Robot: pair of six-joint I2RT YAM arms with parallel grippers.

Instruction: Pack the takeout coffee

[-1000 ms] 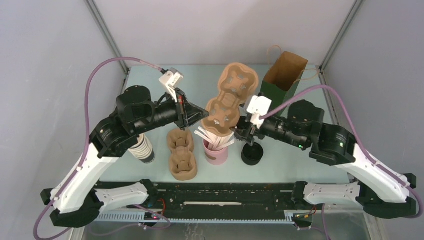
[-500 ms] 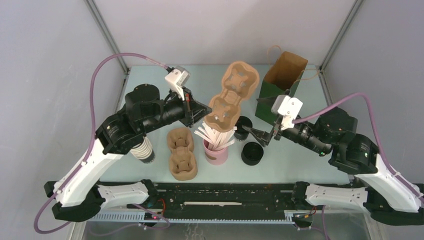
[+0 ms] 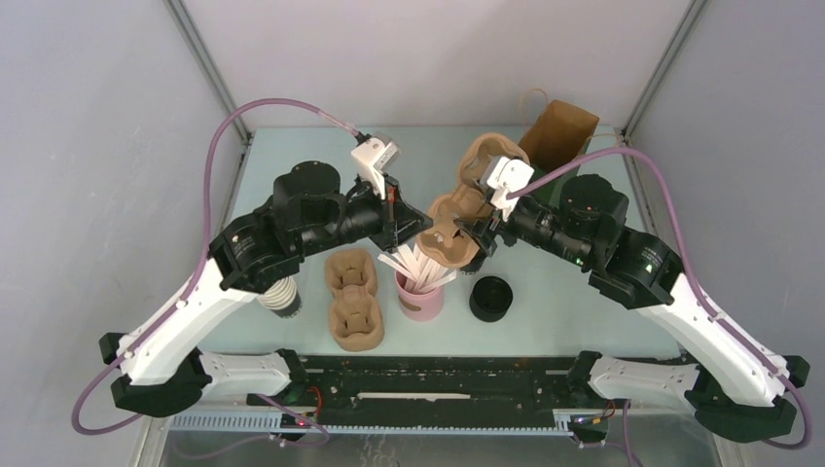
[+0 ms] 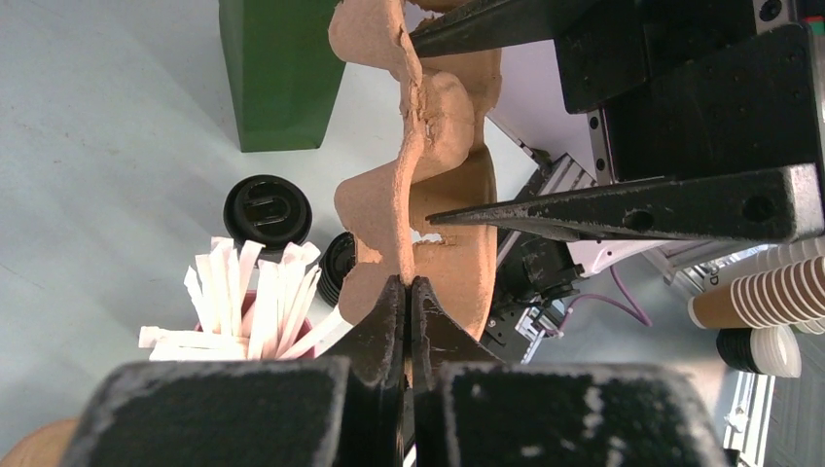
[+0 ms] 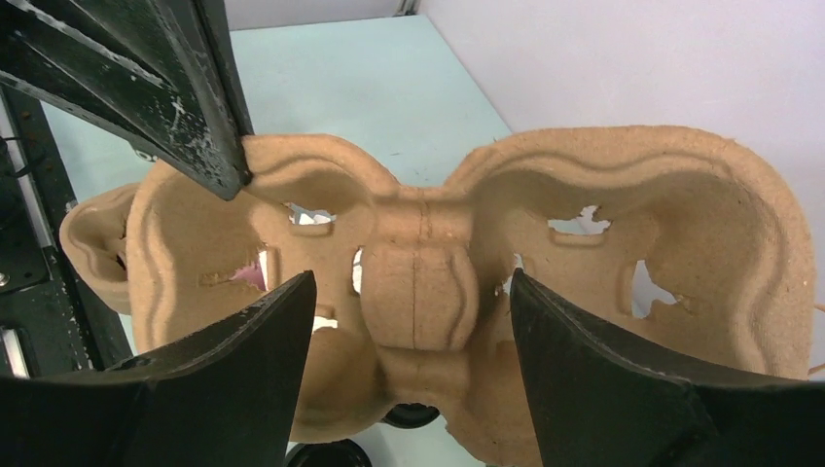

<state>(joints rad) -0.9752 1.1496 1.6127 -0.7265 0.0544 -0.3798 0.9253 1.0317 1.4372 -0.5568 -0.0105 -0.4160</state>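
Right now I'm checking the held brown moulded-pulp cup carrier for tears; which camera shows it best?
Right wrist: the brown moulded-pulp cup carrier fills the frame face-on, cutouts plain. Left wrist shows it edge-on, its rim pinched in the left claw. Top external shows it small and partly covered.

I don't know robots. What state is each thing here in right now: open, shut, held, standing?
Left gripper: shut on carrier's edge.
Right gripper: open, astride carrier's middle.
Carrier: held aloft, tilted.
Coffee: lidded, upright.
Bag: open, upright.
Straw holder: upright, full.
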